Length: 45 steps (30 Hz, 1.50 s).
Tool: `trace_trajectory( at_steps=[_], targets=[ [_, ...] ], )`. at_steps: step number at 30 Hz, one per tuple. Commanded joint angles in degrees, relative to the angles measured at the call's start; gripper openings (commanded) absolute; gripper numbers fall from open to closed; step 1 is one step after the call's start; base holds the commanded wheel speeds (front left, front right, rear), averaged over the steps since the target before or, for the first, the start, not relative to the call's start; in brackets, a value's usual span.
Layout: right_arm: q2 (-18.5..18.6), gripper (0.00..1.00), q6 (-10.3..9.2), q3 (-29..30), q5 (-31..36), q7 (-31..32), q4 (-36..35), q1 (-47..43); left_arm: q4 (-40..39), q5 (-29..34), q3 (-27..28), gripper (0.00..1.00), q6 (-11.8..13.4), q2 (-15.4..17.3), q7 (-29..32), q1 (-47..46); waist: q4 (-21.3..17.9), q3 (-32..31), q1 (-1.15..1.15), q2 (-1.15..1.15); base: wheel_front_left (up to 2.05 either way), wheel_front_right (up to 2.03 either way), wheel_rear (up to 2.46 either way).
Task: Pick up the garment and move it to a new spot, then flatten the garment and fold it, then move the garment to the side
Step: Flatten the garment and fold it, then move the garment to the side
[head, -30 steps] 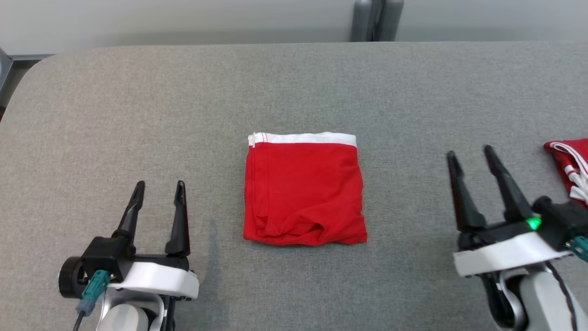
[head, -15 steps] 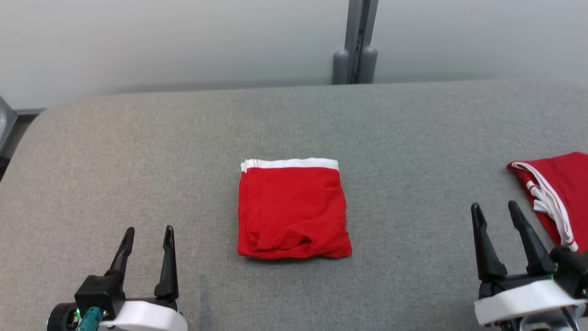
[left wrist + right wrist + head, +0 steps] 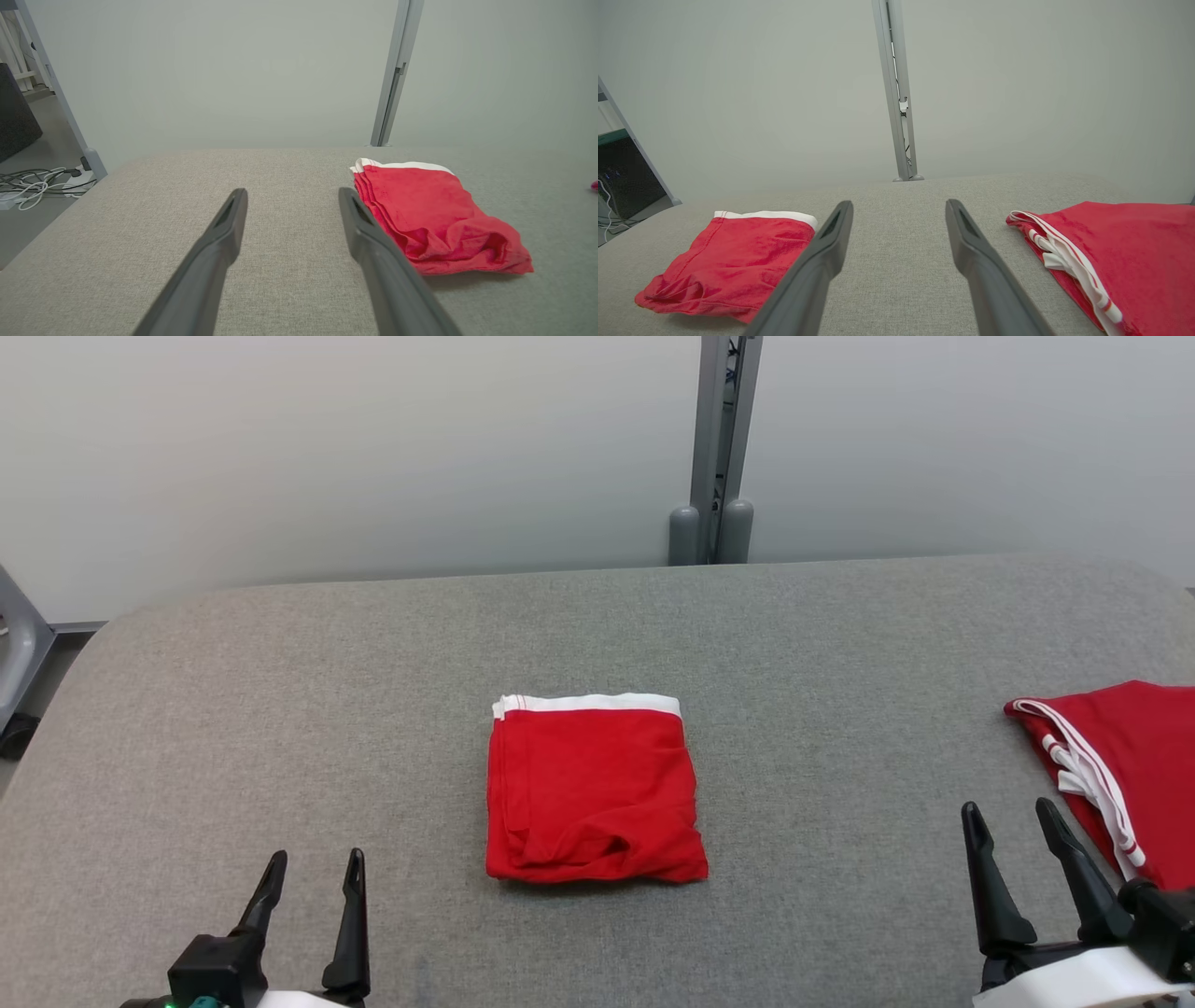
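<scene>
Folding looks finished: the folded red garment [image 3: 593,793] lies as a compact square in the middle of the grey worktop [image 3: 280,709]. Its white band [image 3: 588,703] runs along the far edge, and the near edge is a little rumpled. Both claws are spread wide and hold nothing. The left claw [image 3: 316,855] hangs at the near left and the right claw [image 3: 1008,805] at the near right, each well apart from the folded cloth. So the pick-up, the flattening and the fold appear done, and what seems left is the last step, carrying the square off to the side. A second red garment [image 3: 1130,756] with white cords [image 3: 1074,775] lies at the worktop's right edge, near the right claw. Whether it has been set aside or is waiting its turn, I cannot tell.
</scene>
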State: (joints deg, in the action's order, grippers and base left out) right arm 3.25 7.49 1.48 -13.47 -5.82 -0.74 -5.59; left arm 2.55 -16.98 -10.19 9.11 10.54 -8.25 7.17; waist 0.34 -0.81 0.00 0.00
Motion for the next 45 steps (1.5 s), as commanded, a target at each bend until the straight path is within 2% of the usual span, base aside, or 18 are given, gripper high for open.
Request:
trace_trajectory(
  at_steps=[1, 20, 25, 32, 39, 45],
  targets=[
    [0.1, 1.00, 0.00, 0.2, 0.4, 0.3, -0.3, -0.7, -0.3, -0.1, 0.0, 1.00, 0.1, 0.4, 0.0, 0.5, 0.1, -0.1, 0.00, 0.00, 0.00, 0.00, 0.00],
    [-0.1, 1.00, 0.00, 0.2, 1.6, 0.8, -0.2, -0.2, 0.4, -0.7, -0.9, 1.00, 0.2, 0.6, -0.3, -1.4, 0.5, 0.5, 0.00, 0.00, 0.00, 0.00, 0.00],
    [-0.2, 1.00, 0.00, 0.8, 1.7, 0.7, 1.2, 1.6, -0.1, -0.2, -1.6, 1.00, -0.4, 0.6, -0.3, -3.5, 1.9, 2.9, 0.00, 0.00, 0.00, 0.00, 0.00],
    [1.3, 1.00, 0.00, -0.9, 1.5, -0.3, 9.8, 8.5, 0.8, 0.6, -3.7, 1.00, -1.7, -0.8, -1.6, -9.7, 7.0, 9.2, 0.00, 0.00, 0.00, 0.00, 0.00],
    [2.1, 1.00, 0.00, -8.8, 0.2, -1.4, 20.4, 17.8, 3.7, 0.6, -5.4, 1.00, -2.8, -2.8, -3.8, -14.5, 11.3, 13.2, 0.00, 0.00, 0.00, 0.00, 0.00],
    [1.6, 1.00, 0.00, -15.0, -2.5, -1.6, 29.3, 22.9, 6.2, 0.3, -6.6, 1.00, -3.5, -4.0, -5.2, -16.6, 13.4, 14.3, 0.00, 0.00, 0.00, 0.00, 0.00]
  ],
)
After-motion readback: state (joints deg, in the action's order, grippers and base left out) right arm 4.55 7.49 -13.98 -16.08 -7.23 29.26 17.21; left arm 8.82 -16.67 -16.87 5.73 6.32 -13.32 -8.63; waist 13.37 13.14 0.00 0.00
